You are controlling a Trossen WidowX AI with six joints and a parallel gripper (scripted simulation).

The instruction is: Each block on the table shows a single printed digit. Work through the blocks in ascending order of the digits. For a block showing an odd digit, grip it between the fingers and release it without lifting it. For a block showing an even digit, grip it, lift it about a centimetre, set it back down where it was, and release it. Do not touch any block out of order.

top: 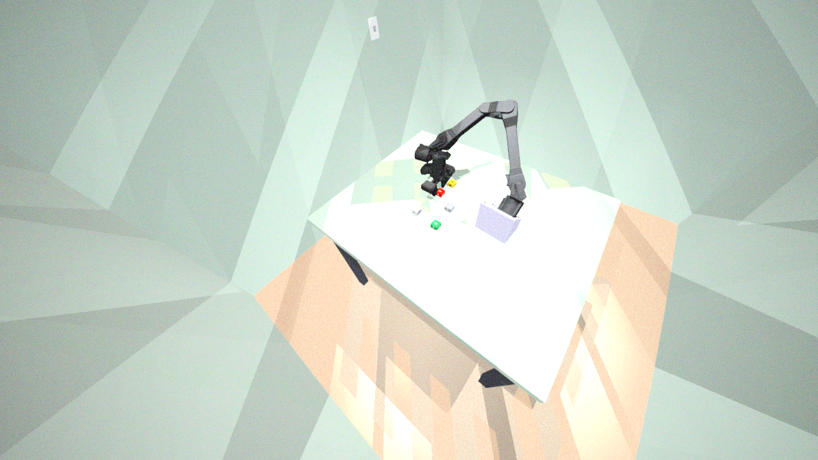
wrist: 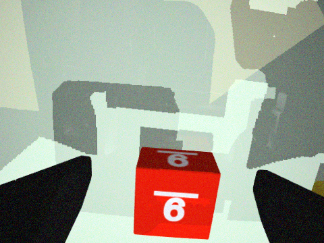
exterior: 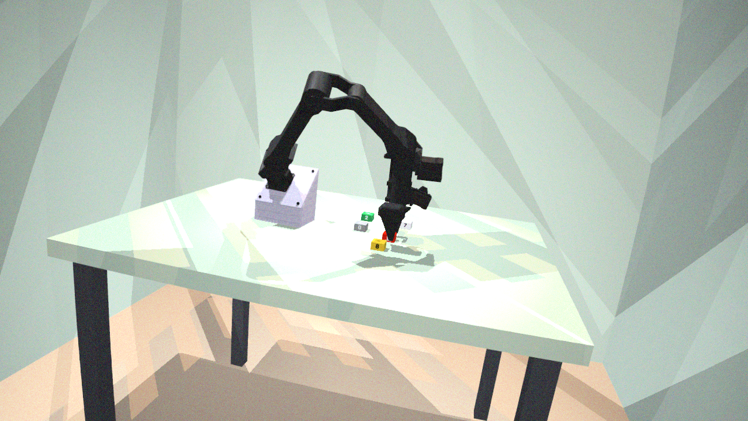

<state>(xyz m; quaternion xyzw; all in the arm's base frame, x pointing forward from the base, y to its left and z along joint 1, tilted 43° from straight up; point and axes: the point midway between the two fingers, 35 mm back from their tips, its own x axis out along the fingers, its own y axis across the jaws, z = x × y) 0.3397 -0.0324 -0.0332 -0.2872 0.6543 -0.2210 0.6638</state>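
Nearest is a yellow cube block point(top: 452, 183) point(exterior: 378, 245) point(wrist: 318, 189) with a black 8. Just behind it, a red cube block point(top: 440, 192) point(exterior: 384, 237) point(wrist: 175, 206) sits on the white table point(top: 486, 303) point(exterior: 183, 251). The black gripper point(top: 435, 193) point(exterior: 390, 238) point(wrist: 174, 174) has its fingers spread wide, one on each side of the red block, with gaps (the wrist view shows a 6 with a line above). Farther back are a grey block point(top: 449, 207) point(exterior: 360, 225) with 0, a white block point(top: 416, 211) point(exterior: 407, 225) with 7, and a green block point(top: 436, 225) point(exterior: 367, 216) with 2.

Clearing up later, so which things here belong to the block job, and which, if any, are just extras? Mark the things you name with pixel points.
Job:
- red point(top: 440, 192) point(exterior: 385, 235) point(wrist: 175, 206), yellow point(top: 452, 183) point(exterior: 378, 245) point(wrist: 318, 189), green point(top: 436, 225) point(exterior: 367, 216), gray point(top: 449, 207) point(exterior: 360, 226), white blocks point(top: 416, 211) point(exterior: 407, 225)
- tool point(top: 436, 192) point(exterior: 391, 240) point(wrist: 174, 174)
- table point(top: 497, 297) point(exterior: 209, 251) point(wrist: 111, 192)

Extras:
- wall plate point(top: 375, 36); no loose extras seen
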